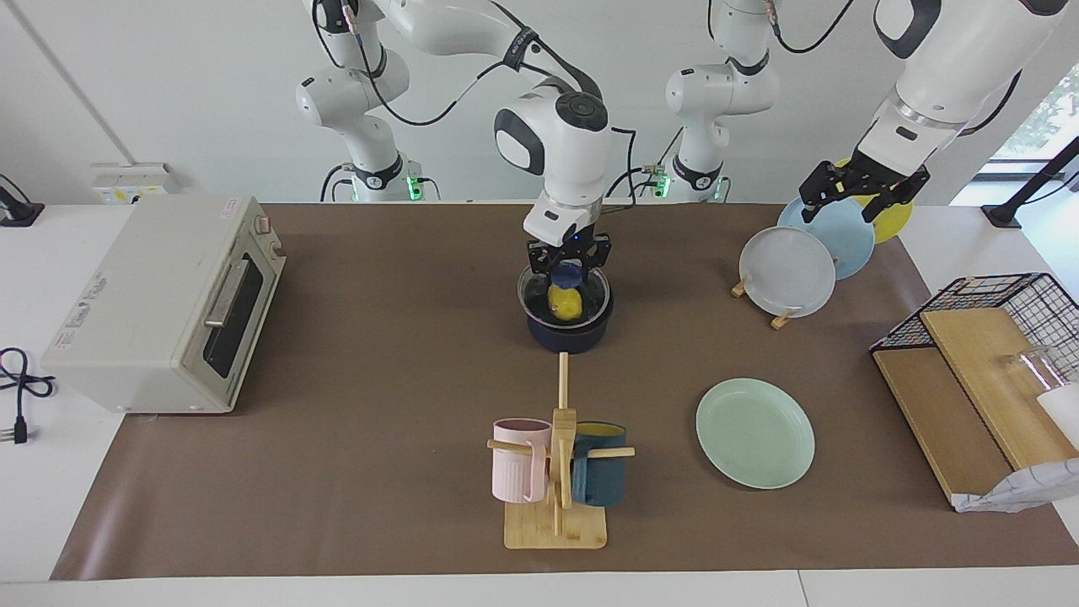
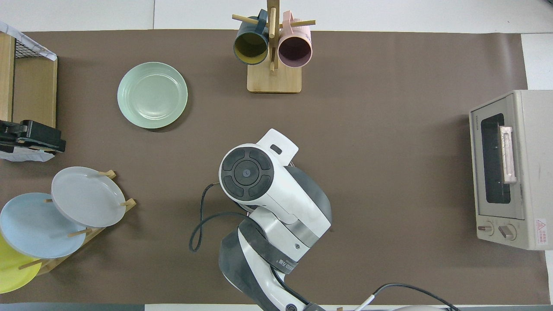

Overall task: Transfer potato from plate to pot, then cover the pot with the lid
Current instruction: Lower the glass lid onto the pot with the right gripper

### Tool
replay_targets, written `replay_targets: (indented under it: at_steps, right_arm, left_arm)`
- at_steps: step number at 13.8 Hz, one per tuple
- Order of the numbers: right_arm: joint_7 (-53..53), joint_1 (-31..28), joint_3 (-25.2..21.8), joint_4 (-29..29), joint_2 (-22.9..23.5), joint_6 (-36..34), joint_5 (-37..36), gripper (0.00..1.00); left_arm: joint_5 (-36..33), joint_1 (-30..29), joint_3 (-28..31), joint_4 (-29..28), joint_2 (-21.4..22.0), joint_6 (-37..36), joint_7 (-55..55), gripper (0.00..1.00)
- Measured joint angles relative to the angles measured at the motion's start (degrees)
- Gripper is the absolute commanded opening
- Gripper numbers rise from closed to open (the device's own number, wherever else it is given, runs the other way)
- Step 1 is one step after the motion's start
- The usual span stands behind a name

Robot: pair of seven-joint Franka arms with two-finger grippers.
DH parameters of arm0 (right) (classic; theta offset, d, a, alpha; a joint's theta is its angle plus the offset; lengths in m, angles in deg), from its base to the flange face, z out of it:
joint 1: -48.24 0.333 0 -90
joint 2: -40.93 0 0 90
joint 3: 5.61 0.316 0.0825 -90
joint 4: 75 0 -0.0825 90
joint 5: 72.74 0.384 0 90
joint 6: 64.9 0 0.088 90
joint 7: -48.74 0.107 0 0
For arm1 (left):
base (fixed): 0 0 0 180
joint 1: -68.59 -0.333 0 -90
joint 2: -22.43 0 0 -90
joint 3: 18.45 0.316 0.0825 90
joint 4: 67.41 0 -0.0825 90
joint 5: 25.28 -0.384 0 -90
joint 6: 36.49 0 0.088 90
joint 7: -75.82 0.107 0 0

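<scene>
Surface: brown mat [image 1: 379, 379] on a white table.
Right gripper [image 1: 568, 260]: over the pot [image 1: 570, 324], pinching the lid's blue knob [image 1: 570, 275].
Potato [image 1: 565, 302]: inside the pot.
Plate [image 1: 755, 432]: bare.
Left gripper [image 1: 860, 192]: waiting over the plate rack [image 1: 780, 316], fingers spread.
Writing: toaster oven [image 2: 510, 168] labels (unreadable).

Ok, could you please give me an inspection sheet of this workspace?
Surface: brown mat on white table.
Job's things: potato in pot, under lid; plate empty.
Clutter: mug rack, plate rack, oven, wire basket.
Grippers: right gripper grips lid's knob; left gripper waits over plate rack.
Cables: cord beside oven.
Surroundings: white wall; window at one side.
</scene>
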Motion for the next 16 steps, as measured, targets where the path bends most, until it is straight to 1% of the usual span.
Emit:
replay_targets:
  at_steps: [8, 12, 16]
  right_arm:
    - [0.51, 0.81, 0.04, 0.83, 0.0, 0.47, 1.75, 0.0]
    - [0.52, 0.81, 0.01, 1.85, 0.01, 3.88, 1.76, 0.0]
    - [0.52, 0.81, 0.0, 2.19, 0.01, 5.35, 1.69, 0.0]
  left_arm:
    - [-0.12, 0.0, 0.05, 0.16, 0.0, -0.14, 0.0, 1.0]
    - [-0.13, -0.01, 0.18, 0.16, 0.0, 0.21, 0.0, 1.0]
    - [-0.14, -0.01, 0.18, 0.16, 0.0, 0.3, 0.0, 1.0]
